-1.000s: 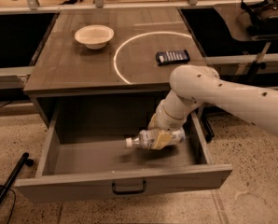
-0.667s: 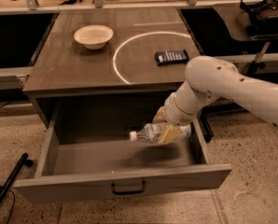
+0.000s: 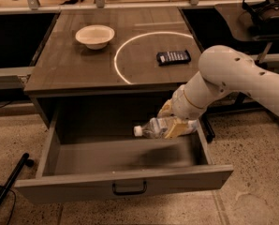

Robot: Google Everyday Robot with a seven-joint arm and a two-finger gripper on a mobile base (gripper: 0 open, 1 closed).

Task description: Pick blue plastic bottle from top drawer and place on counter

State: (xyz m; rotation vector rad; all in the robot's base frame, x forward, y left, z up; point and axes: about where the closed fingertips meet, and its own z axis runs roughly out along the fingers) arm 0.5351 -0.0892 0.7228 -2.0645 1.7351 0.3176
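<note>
A: Placement of the gripper (image 3: 176,126)?

B: Down inside the top drawer (image 3: 125,179), toward its right rear corner, at the end of the white arm (image 3: 233,76) reaching in from the right. Tan fingers (image 3: 179,128) pinched around the blue plastic bottle (image 3: 154,126), gripping near its base end.

A: Attitude of the bottle?

B: Lying level, white cap (image 3: 137,131) pointing left. Apparently raised off the drawer floor, just below the front edge of the counter (image 3: 78,69).

A: Edges close by?

B: Right drawer wall just beside the gripper. Counter lip overhead and slightly behind. Front panel with its dark pull handle (image 3: 129,188) well apart, toward the camera.

A: Open room for moving?

B: Broad bare drawer floor left of the cap and forward to the front panel. Up top, bare wood along the counter's front left and inside the white arc line (image 3: 118,55). Cream bowl (image 3: 95,35) at back left, just outside the arc. Dark flat packet (image 3: 173,56) at right, within the arc's sweep. Black pole (image 3: 8,186) slanting across the floor near the drawer's left front corner.

A: Readable writing?

B: Pale label round the bottle's middle, print not legible. Pale markings on the packet, likewise unreadable.
</note>
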